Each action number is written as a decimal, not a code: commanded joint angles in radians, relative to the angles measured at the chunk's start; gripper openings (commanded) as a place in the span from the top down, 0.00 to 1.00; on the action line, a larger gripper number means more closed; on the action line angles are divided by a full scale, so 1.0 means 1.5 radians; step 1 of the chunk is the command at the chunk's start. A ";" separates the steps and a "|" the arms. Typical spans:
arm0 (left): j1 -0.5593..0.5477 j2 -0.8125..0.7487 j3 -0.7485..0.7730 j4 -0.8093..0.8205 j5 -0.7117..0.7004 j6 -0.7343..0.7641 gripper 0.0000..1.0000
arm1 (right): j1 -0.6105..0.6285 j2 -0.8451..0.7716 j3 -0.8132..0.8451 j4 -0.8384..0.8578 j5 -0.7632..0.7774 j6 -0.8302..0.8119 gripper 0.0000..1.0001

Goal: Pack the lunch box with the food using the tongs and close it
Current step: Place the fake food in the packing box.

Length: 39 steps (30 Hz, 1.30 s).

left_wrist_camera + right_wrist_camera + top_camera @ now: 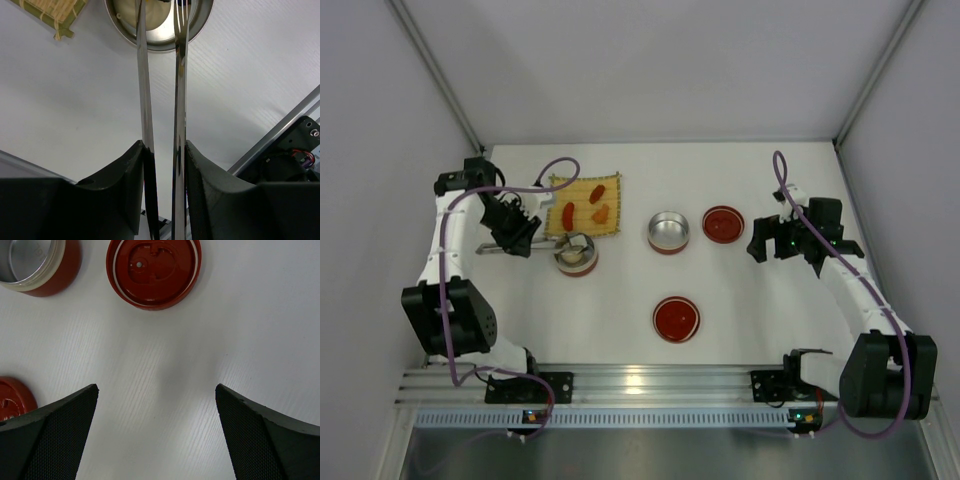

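Yellow woven mat (571, 188) on white table (740, 290)

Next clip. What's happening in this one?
The left gripper is clamped on the tongs, whose tips reach over a red container with something whitish inside. Three red and orange pieces lie on the yellow mat. A second container stands empty, and two red lids lie loose on the table. The right gripper is open, holding nothing, above the table near the far lid.

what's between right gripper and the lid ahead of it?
Nothing: just bare table between the open right gripper and the lid, clearest in the right wrist view.
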 commanded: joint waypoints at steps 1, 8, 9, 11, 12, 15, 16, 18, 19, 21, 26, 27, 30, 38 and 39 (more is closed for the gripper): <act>-0.006 0.001 0.016 -0.105 0.018 0.007 0.62 | 0.005 -0.005 0.036 -0.010 -0.004 -0.009 0.01; -0.014 0.006 0.023 -0.103 0.022 0.001 0.39 | 0.005 -0.006 0.035 -0.011 -0.001 -0.009 0.01; -0.014 0.007 0.026 -0.103 0.022 0.000 0.37 | 0.005 -0.006 0.036 -0.012 -0.001 -0.010 0.01; -0.014 0.009 0.032 -0.105 0.025 0.000 0.33 | 0.005 -0.006 0.035 -0.012 -0.001 -0.009 0.01; -0.014 0.010 0.036 -0.105 0.025 0.001 0.32 | 0.005 -0.007 0.036 -0.012 -0.001 -0.009 0.01; -0.014 0.008 0.044 -0.105 0.030 -0.005 0.32 | 0.005 -0.007 0.036 -0.011 -0.002 -0.009 0.01; -0.014 0.009 0.053 -0.105 0.033 -0.009 0.34 | 0.005 -0.007 0.035 -0.010 -0.002 -0.009 0.01; -0.011 0.010 0.069 -0.105 0.058 -0.019 0.42 | 0.005 -0.006 0.036 -0.010 -0.003 -0.008 0.01; -0.007 0.012 0.090 -0.105 0.070 -0.026 0.45 | 0.005 -0.006 0.036 -0.009 -0.003 -0.008 0.01; -0.001 0.026 0.121 -0.105 0.098 -0.054 0.52 | 0.005 -0.005 0.037 -0.010 -0.002 -0.008 0.01; 0.021 0.062 0.212 -0.046 0.154 -0.194 0.58 | 0.005 -0.007 0.036 -0.010 -0.003 -0.009 0.01; 0.021 0.062 0.211 -0.026 0.156 -0.214 0.58 | 0.005 -0.007 0.037 -0.010 -0.004 -0.009 0.01; 0.021 0.070 0.203 0.045 0.149 -0.290 0.56 | 0.005 -0.006 0.037 -0.009 -0.004 -0.009 0.01; 0.011 0.083 0.155 0.136 0.113 -0.401 0.53 | 0.005 -0.003 0.036 -0.008 -0.004 -0.007 0.01; 0.010 0.087 0.153 0.157 0.101 -0.414 0.52 | 0.005 -0.002 0.037 -0.008 -0.004 -0.007 0.01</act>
